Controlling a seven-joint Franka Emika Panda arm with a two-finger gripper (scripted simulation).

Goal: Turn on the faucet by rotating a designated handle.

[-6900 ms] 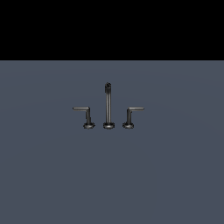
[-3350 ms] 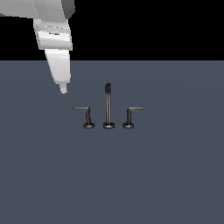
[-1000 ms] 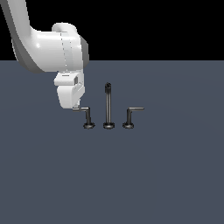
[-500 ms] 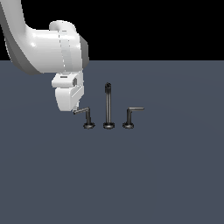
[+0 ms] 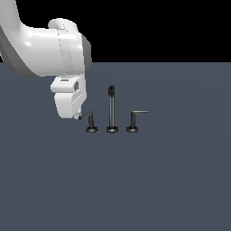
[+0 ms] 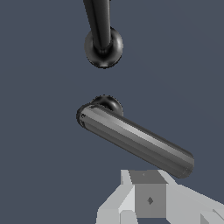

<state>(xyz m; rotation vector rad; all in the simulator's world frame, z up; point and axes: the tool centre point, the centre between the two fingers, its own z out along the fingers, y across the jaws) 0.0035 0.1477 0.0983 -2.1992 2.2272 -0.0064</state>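
The big white robot arm (image 5: pixel 45 52) is reaching down over the flat slate-grey desk (image 5: pixel 158 180), bringing its gripper (image 5: pixel 76 115) against the tip of the dark metal L-shaped handle (image 5: pixel 89 118) at the exterior view's left end of the small dark grey three-piece faucet (image 5: pixel 111 110). The turning is looking well under way. The wrist view is showing the lever angled beside a white finger (image 6: pixel 151 197), which the exterior view is hiding; whether the gripper is spread or pressed together, I cannot tell.

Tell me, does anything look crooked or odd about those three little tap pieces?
Yes. The two levers do not mirror each other. The one on the exterior view's right holds its arm level, while the handle beside the claw tilts down toward its tip. The upright spout looks straight. Nothing looks spilled or broken.
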